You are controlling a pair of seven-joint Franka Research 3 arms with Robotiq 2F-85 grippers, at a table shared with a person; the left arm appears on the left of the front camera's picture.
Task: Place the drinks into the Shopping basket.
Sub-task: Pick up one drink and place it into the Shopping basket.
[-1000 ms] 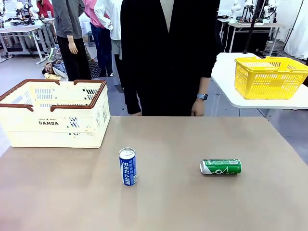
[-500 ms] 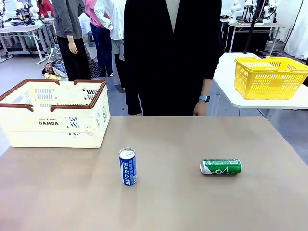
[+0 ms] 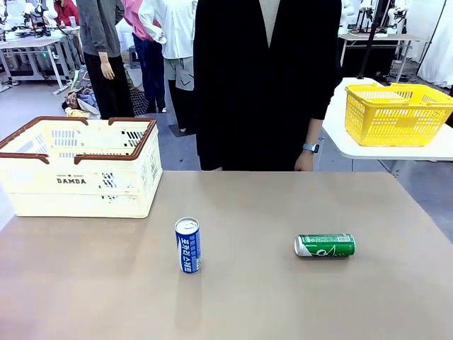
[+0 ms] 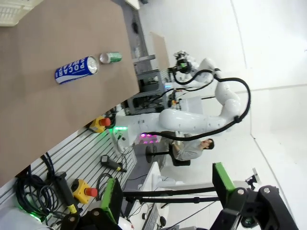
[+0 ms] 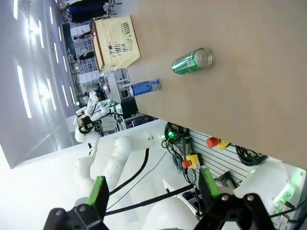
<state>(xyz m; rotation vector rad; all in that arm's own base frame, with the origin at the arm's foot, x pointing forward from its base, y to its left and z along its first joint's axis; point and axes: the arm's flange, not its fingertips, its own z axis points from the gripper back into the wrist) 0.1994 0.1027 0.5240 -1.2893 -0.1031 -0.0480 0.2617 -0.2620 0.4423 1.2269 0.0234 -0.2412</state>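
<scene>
A blue drink can (image 3: 187,245) with white lettering stands upright near the table's middle. A green can (image 3: 325,245) lies on its side to its right. The cream Shopping basket (image 3: 79,168) with brown rim stands at the back left of the table. In the left wrist view the blue can (image 4: 76,70) and the green can (image 4: 110,57) sit far off, and my left gripper (image 4: 165,196) is open with nothing between its fingers. My right gripper (image 5: 152,191) is open too, far from the green can (image 5: 192,61), the blue can (image 5: 144,87) and the basket (image 5: 116,43).
A person in dark clothes (image 3: 265,85) stands at the table's far edge, a hand (image 3: 305,160) hanging by the side. A yellow mesh basket (image 3: 396,112) rests on a white side table at the right.
The person at the far edge has shifted to the right. The cans and the basket have not moved, but my right gripper has shifted and turned a little.
</scene>
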